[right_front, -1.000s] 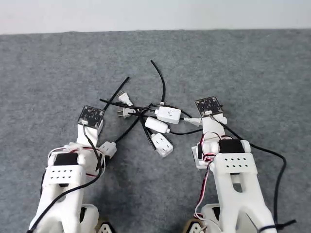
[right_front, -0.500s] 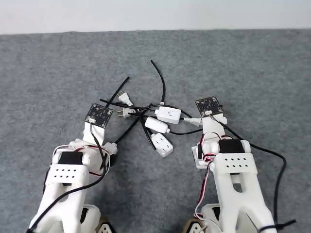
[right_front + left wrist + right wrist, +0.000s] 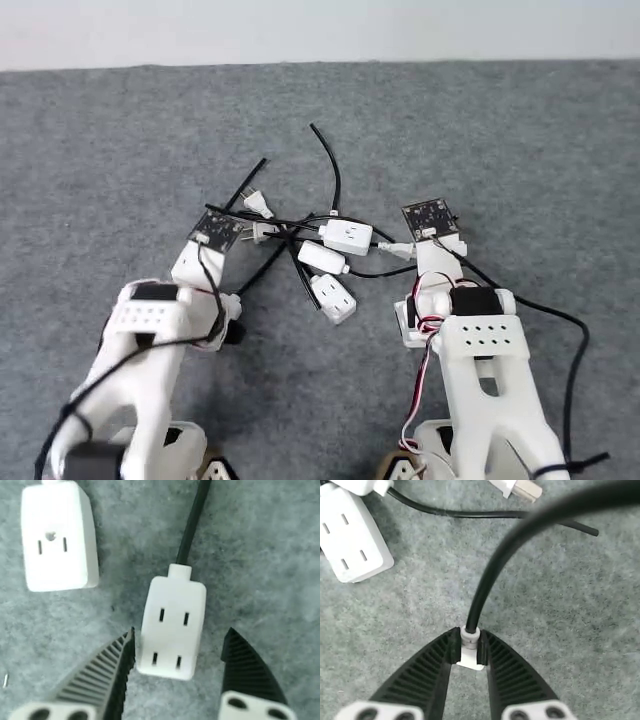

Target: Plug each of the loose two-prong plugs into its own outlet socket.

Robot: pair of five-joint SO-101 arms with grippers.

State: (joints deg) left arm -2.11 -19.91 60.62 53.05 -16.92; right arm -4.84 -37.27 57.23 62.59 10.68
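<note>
My left gripper (image 3: 180,636) is open just above the carpet. A white two-outlet socket block (image 3: 172,630) on a black cord lies between its ribbed fingers (image 3: 107,677). A second white socket (image 3: 57,537) lies beyond it. My right gripper (image 3: 469,652) is shut on a small white plug (image 3: 469,657), and its thick black cord (image 3: 492,585) rises toward the camera. From above, three white sockets (image 3: 347,235) (image 3: 322,257) (image 3: 333,297) sit in a tangle of black cords between the arms. Loose plugs (image 3: 257,204) (image 3: 255,232) lie at its left, and another plug (image 3: 398,250) at its right.
Grey carpet (image 3: 520,140) covers the whole table. Black cords (image 3: 330,165) stick out from the tangle toward the far side. The left arm (image 3: 150,330) and right arm (image 3: 480,340) stand at the near edge, with open carpet to either side and beyond the tangle.
The left arm has swung right and forward toward the tangle, its camera board now close to the left plugs. The right arm has not moved.
</note>
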